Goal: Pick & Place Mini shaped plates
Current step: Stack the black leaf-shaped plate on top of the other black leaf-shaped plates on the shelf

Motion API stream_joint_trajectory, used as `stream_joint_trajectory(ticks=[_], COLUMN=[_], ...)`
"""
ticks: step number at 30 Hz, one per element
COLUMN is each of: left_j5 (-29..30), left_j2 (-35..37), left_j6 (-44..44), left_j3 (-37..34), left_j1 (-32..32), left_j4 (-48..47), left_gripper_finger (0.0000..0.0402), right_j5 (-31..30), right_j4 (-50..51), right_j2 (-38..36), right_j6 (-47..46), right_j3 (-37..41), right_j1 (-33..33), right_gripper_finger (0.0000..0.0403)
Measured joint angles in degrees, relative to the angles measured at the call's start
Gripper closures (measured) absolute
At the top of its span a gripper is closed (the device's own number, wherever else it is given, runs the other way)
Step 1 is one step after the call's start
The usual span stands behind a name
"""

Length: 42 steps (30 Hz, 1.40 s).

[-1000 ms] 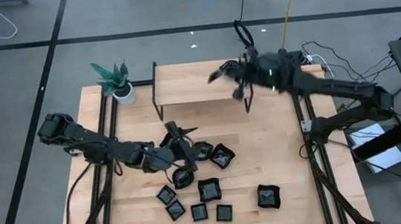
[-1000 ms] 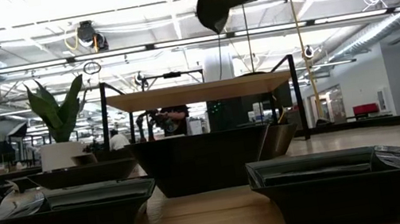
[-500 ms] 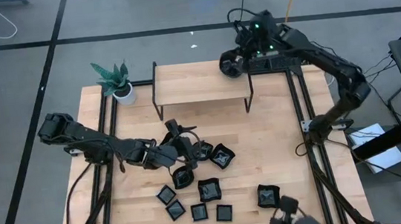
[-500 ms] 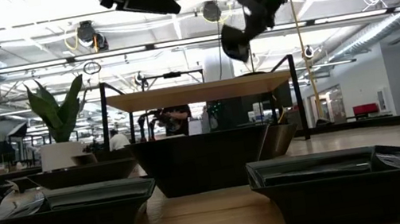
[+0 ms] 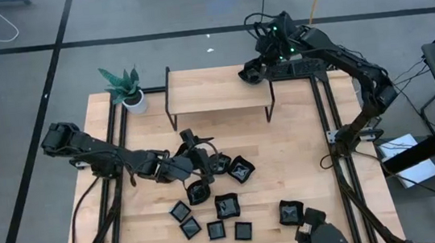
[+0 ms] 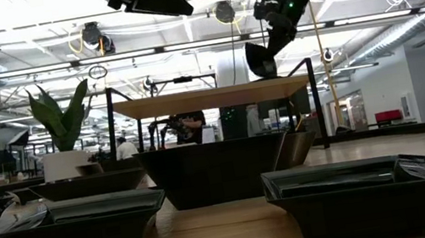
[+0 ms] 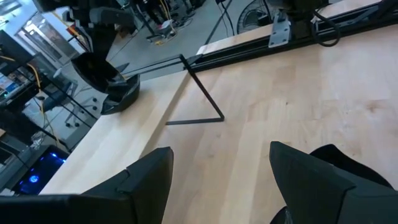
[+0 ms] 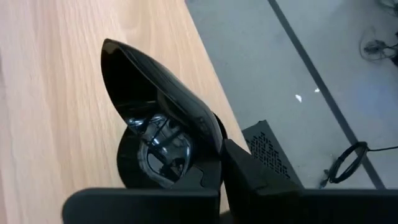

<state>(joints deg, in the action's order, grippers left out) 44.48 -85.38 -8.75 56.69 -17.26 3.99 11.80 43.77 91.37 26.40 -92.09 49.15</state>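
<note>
- The right claw (image 5: 249, 72) is up at the far right corner of the raised wooden shelf (image 5: 216, 89), clamped on a rounded black plate (image 8: 155, 87).
- From the low view that plate (image 6: 258, 58) hangs tilted just above the shelf's top; whether it touches, I can't tell.
- The left claw (image 5: 198, 152) is held high over the surface (image 5: 303, 161) in front of the shelf, fingers (image 7: 146, 180) apart, nothing between them.
- Other black plates lie clustered on the surface near the left claw: one (image 5: 241, 169) just beside it, several more (image 5: 226, 206) nearer the front edge, and one (image 5: 291, 212) off to the right.
- A potted plant (image 5: 125, 87) stands at the far left corner.
</note>
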Motion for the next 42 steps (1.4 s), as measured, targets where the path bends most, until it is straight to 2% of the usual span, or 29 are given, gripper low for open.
stream_joint_trajectory(ticks=[13, 26, 32, 42], left_j5=[-0.03, -0.03, -0.03, -0.03], left_j2=[0.0, 0.0, 0.0, 0.0], left_j6=[0.35, 0.39, 0.42, 0.16], left_j3=[0.0, 0.0, 0.0, 0.0], left_j1=[0.0, 0.0, 0.0, 0.0], left_j4=[0.04, 0.04, 0.04, 0.04], left_gripper_finger=[0.0133, 0.0133, 0.0133, 0.0133], right_j5=[0.25, 0.45, 0.45, 0.24], right_j4=[6.61, 6.5, 4.11, 1.24], right_j2=[-2.63, -2.62, -2.54, -2.62], right_j6=[2.49, 2.57, 3.02, 3.07], right_j3=[-0.02, 0.09, 3.58, 3.87], right_j1=[1.2, 0.61, 0.52, 0.52], right_gripper_finger=[0.0403, 0.0403, 0.0403, 0.0403])
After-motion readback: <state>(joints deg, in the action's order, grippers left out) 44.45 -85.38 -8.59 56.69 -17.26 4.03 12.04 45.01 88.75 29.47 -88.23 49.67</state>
